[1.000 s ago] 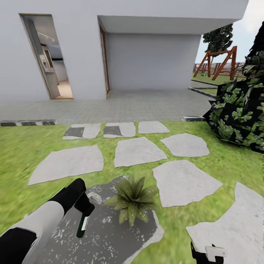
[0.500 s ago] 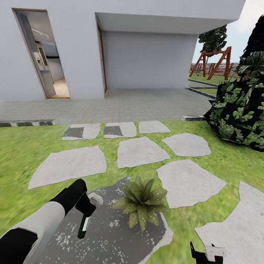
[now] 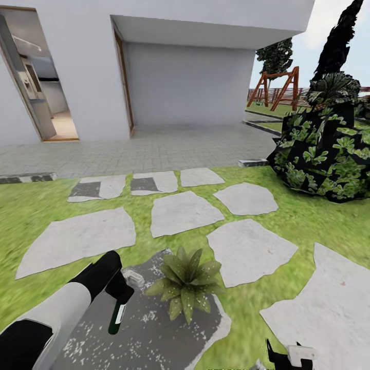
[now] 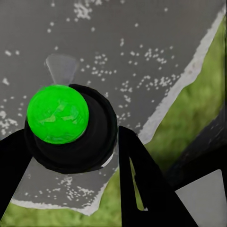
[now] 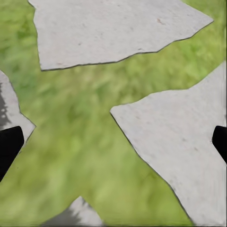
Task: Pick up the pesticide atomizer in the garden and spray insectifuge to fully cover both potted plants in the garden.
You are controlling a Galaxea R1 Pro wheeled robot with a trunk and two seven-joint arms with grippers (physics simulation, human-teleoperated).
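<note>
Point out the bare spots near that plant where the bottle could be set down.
Bare stepping stone right of the potted plant; another stone behind it. The speckled dark slab is free under the left gripper, holding the atomizer. Crowded only around the leaves.

Ahead I see a white house wall [image 3: 77, 61] with an open doorway [image 3: 36, 92] at the left and a paved porch [image 3: 154, 149] before it. Off to the right stands a big dark leafy bush [image 3: 324, 154], and beyond it a red wooden swing frame [image 3: 275, 87].
</note>
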